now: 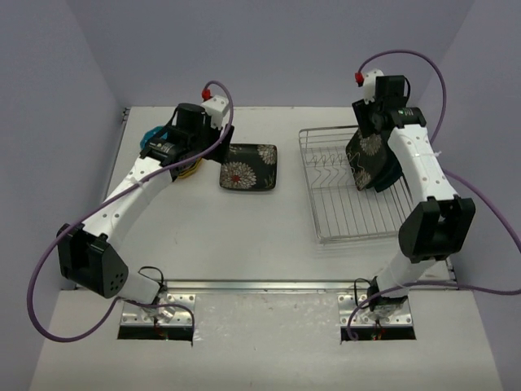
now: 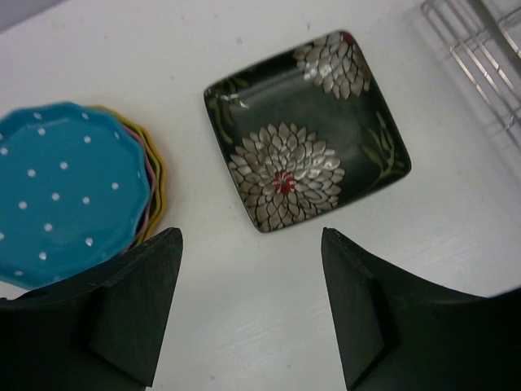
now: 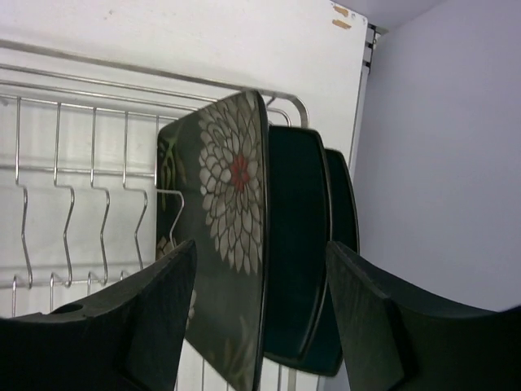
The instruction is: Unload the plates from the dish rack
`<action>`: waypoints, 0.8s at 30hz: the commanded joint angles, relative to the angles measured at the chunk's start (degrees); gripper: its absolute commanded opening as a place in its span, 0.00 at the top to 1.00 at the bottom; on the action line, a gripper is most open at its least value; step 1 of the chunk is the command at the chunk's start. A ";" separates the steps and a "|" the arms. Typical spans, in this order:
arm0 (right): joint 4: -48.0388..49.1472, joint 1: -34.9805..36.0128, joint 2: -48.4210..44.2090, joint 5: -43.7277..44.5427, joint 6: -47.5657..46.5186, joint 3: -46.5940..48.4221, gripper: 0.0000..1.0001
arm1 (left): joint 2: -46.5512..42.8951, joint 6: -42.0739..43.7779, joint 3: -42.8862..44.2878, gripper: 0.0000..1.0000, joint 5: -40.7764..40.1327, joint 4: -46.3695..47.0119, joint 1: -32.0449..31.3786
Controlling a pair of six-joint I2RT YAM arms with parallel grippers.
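The left arm (image 1: pixel 134 183) and right arm (image 1: pixel 423 163) have white link shells joined by bulky black joint housings (image 1: pixel 94 265). A thin purple cable (image 1: pixel 407 53) loops along each. White wrist blocks (image 1: pixel 216 107) carry a red cap (image 1: pixel 207 94). The left hand (image 2: pixel 250 240) and right hand (image 3: pixel 260 248) have matte black wedge fingers (image 2: pixel 134 301).

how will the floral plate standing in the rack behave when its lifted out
Probably rigid and slick: the floral plate looks glazed, so it may slip between the fingers. It stands on edge in the dish rack, close beside a dark teal plate, so it could tip or knock that one.
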 commanded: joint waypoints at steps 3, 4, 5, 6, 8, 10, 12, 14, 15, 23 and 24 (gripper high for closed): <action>-2.20 -0.39 8.09 -0.78 -1.12 6.56 0.39 | -2.56 0.23 -1.27 0.33 -0.15 2.15 0.12; -2.78 -0.42 9.37 -1.38 -1.06 7.14 0.40 | -2.38 0.05 -1.33 0.33 0.00 2.15 0.15; -3.37 -0.46 10.60 -1.76 -1.00 7.71 0.41 | -2.13 -0.17 -1.31 0.33 0.11 2.18 0.16; -3.97 -0.53 11.76 -1.88 -0.94 8.24 0.42 | -1.83 -0.41 -1.19 0.33 0.18 2.24 0.17; -4.18 -0.90 13.16 -1.96 -0.86 8.38 0.45 | -1.37 -0.75 -1.19 0.33 0.43 2.24 0.17; -4.28 -1.48 13.97 -2.38 -0.56 8.02 0.46 | -1.09 -1.07 -1.13 0.32 0.93 2.24 0.17; -5.18 -2.24 15.10 -3.51 0.13 7.70 0.49 | -0.77 -1.34 -1.19 0.32 1.10 2.24 0.26; -6.54 -3.22 16.05 -4.85 1.20 7.54 0.53 | -0.55 -1.51 -1.08 0.32 1.14 2.18 0.28; -6.95 -3.51 16.21 -5.56 1.52 7.54 0.54 | -0.48 -1.63 -1.02 0.32 1.14 2.15 0.34; -9.31 -6.50 15.45 -9.58 4.18 7.23 0.81 | 0.71 -2.47 -0.42 0.32 3.34 2.02 1.13; -9.59 -6.50 15.14 -9.75 4.29 7.45 0.85 | 0.71 -2.60 -0.47 0.32 3.34 1.89 1.15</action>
